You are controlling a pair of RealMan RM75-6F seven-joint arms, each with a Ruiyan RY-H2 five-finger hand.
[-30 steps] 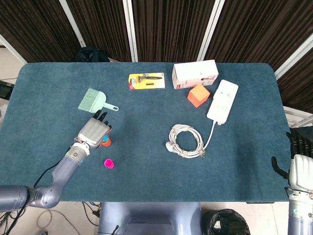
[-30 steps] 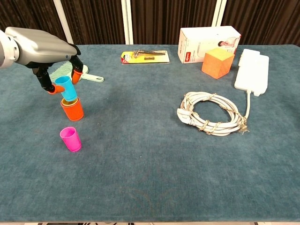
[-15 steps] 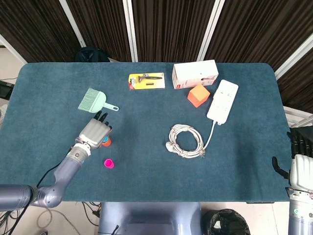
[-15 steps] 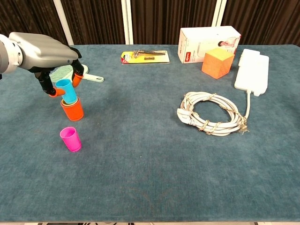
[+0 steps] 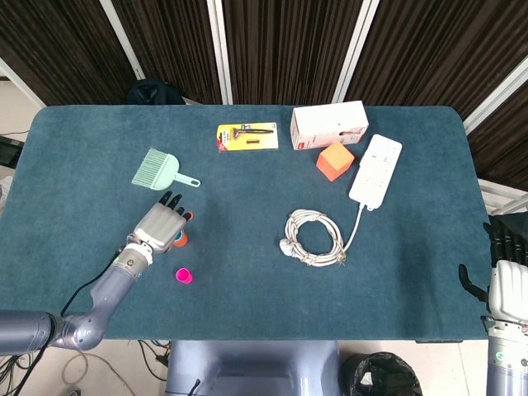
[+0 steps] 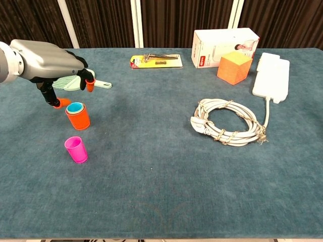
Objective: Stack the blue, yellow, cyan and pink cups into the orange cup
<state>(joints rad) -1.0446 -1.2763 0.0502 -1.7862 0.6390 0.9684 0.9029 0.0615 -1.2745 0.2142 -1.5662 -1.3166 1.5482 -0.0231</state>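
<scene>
The orange cup stands upright on the blue cloth at the left, with the cyan cup nested inside so only its rim shows. My left hand hovers just above and behind it, fingers spread, holding nothing. In the head view the left hand partly covers the orange cup. The pink cup stands alone in front of the stack, also seen as the pink cup. My right hand rests off the table's right edge, its fingers hard to read.
A mint brush lies behind the left hand. A yellow tool pack, white box, orange block, white power strip and coiled cable occupy the middle and right.
The cyan cup, tilted between my left fingers above the orange cup, has dropped fully into it. My left hand has let go.
</scene>
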